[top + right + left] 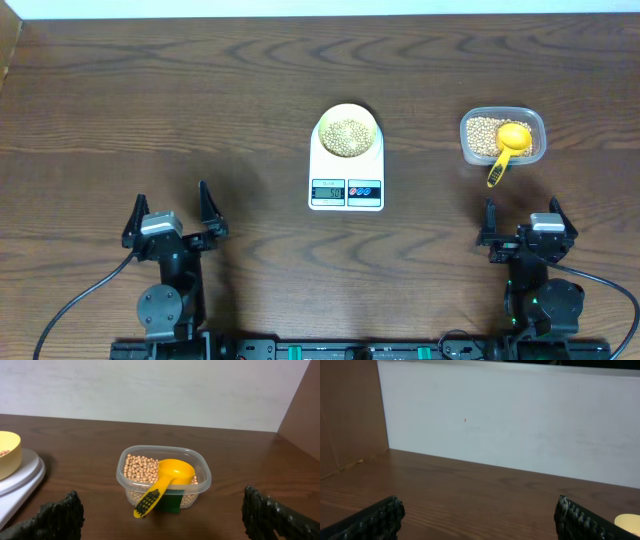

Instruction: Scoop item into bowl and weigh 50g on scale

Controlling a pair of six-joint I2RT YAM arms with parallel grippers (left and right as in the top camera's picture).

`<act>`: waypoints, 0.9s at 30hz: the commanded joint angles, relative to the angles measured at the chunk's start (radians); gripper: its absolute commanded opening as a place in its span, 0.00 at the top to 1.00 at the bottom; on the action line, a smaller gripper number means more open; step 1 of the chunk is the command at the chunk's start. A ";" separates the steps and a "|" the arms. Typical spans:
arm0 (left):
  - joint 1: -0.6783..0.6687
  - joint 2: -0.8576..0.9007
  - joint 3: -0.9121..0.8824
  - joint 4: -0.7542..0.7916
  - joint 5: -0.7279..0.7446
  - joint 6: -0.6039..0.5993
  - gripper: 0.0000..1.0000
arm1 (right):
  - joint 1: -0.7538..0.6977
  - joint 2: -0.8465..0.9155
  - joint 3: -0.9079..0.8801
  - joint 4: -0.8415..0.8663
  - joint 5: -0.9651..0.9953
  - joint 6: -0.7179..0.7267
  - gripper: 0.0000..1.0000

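Near edge first: both arms sit tucked low over their bases. The left gripper (171, 192) points up the bench (200, 90), spread wide and empty. The right gripper (522, 204) is also wide and empty, aimed at the tub (541, 124). Mid-bench is the scale (346, 172), display toward the arms, with the bowl (321, 130) on its far half and beans (348, 137) inside. On the right, the tub holds more beans. The scoop (512, 138) lies on them, handle over the near rim.
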 commanded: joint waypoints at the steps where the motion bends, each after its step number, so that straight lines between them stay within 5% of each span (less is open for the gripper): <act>1: 0.005 -0.046 -0.019 0.013 -0.005 -0.010 0.02 | -0.006 -0.007 -0.005 -0.001 -0.005 0.005 0.01; 17: 0.005 -0.114 -0.088 0.040 -0.005 -0.081 0.02 | -0.006 -0.007 -0.005 -0.001 -0.005 0.005 0.01; 27: 0.003 -0.114 -0.088 -0.221 0.103 -0.151 0.02 | -0.006 -0.007 -0.005 -0.001 -0.005 0.005 0.01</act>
